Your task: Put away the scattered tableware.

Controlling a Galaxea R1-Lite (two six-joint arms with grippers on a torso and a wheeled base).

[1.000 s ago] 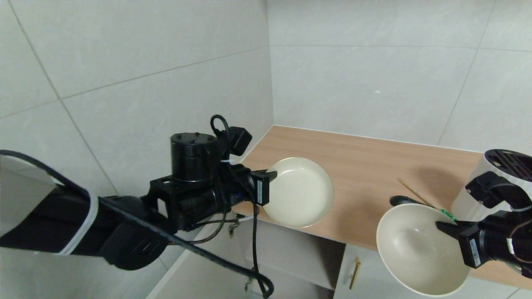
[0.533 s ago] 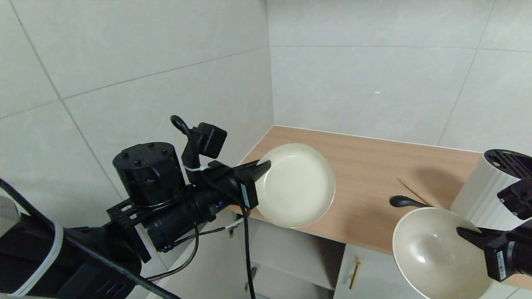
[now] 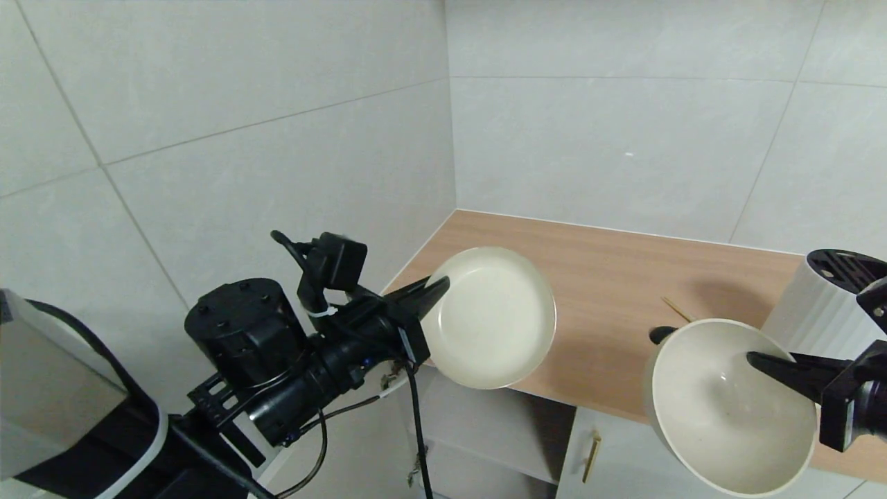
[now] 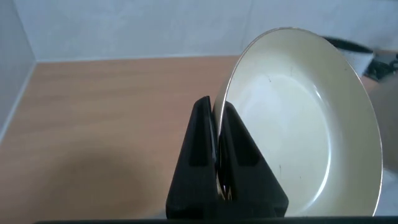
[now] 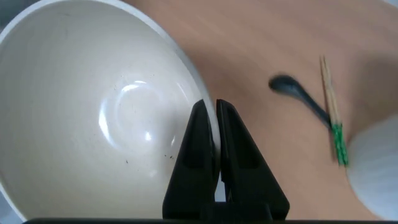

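Fingers (image 4: 200, 137) of the left gripper (image 4: 214, 106) pinched the rim of a cream plate (image 4: 298, 112), held on edge in the air over the front left corner of the wooden counter (image 3: 610, 270). The right gripper (image 5: 212, 106) pinched the rim of a cream bowl (image 5: 93, 112), tilted in the air at the counter's front edge. Beyond the bowl, a black spoon (image 5: 297, 93) and chopsticks (image 5: 331, 106) lay on the counter near a white ribbed holder (image 3: 811, 312).
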